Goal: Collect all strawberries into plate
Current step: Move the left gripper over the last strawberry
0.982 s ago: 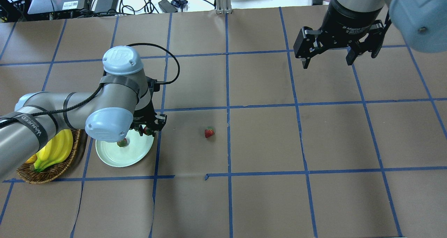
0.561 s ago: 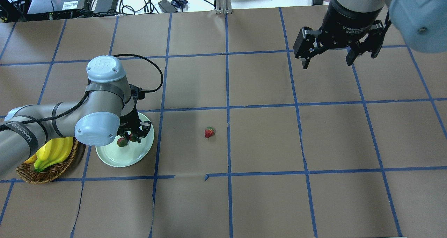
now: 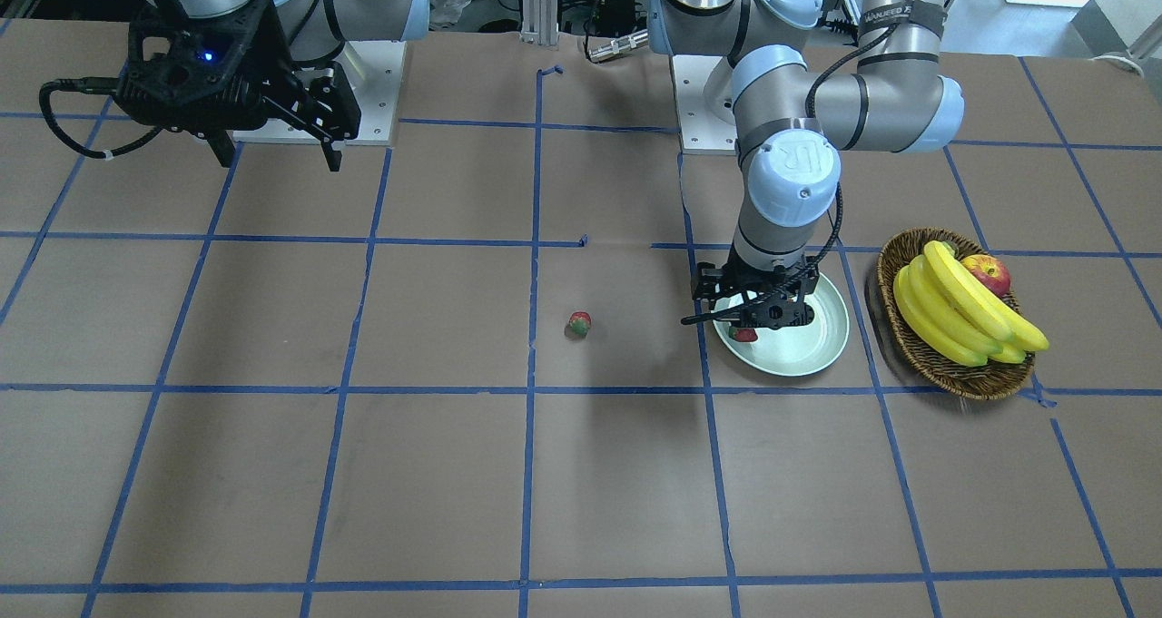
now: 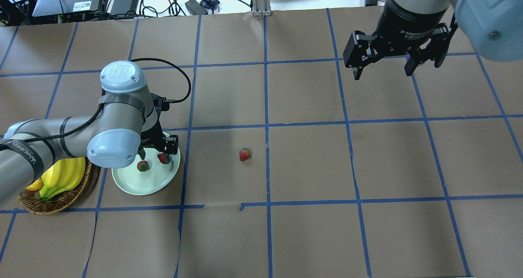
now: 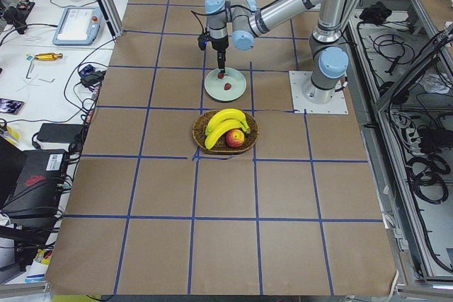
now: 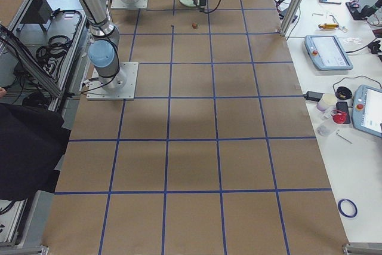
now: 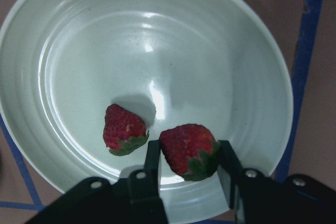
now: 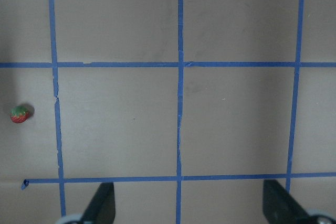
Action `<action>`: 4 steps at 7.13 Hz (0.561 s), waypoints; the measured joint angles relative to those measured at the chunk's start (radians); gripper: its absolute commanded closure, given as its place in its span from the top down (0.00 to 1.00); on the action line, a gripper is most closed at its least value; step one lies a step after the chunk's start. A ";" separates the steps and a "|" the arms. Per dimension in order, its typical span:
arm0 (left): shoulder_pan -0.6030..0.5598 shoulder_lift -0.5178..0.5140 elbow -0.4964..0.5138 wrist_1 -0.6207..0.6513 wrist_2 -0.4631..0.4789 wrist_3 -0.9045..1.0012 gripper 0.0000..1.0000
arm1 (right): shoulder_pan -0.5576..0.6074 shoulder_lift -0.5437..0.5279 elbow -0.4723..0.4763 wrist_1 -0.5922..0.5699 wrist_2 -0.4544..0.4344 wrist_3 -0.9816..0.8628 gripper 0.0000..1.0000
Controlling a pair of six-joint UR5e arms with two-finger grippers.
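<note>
- My left hand (image 7: 189, 156) has come in from the plate's edge over the last 1 s. It now hangs low over the plate (image 7: 63, 35), inside the rim.
- The hand is wide. Its fingers (image 7: 153, 156) are spread to either side of the second strawberry (image 7: 184, 142), so I judge I have let go of it.
- That berry is down at plate level between my fingertips, close to the rim. I cannot tell whether it already rests on the glaze.
- The first strawberry (image 7: 123, 129) lies on the plate just outside 1 of my fingers. It is near the second berry but not touching it, and it has not shifted.
- The third strawberry (image 4: 244, 154) is where it was, alone on the bench (image 4: 310, 167). It is well apart from my left hand, on the side toward my right hand.
- My right hand (image 4: 383, 74) has not moved. It hangs high and wide, holding nothing, far from the plate.
- What this means: 1 berry is in, the 2nd has been let go, and that makes 2 of 3.
- Now I must lift straight up so I do not nudge either berry, then go for the 3rd.
</note>
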State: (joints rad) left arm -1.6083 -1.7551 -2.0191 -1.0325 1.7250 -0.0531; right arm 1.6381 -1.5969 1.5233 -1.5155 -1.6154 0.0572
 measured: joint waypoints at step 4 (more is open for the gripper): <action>-0.206 -0.094 0.146 0.008 -0.160 -0.346 0.90 | 0.000 0.000 0.000 0.000 0.000 0.001 1.00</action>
State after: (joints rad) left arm -1.8141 -1.8490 -1.8731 -1.0247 1.5655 -0.3995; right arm 1.6383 -1.5968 1.5236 -1.5156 -1.6153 0.0583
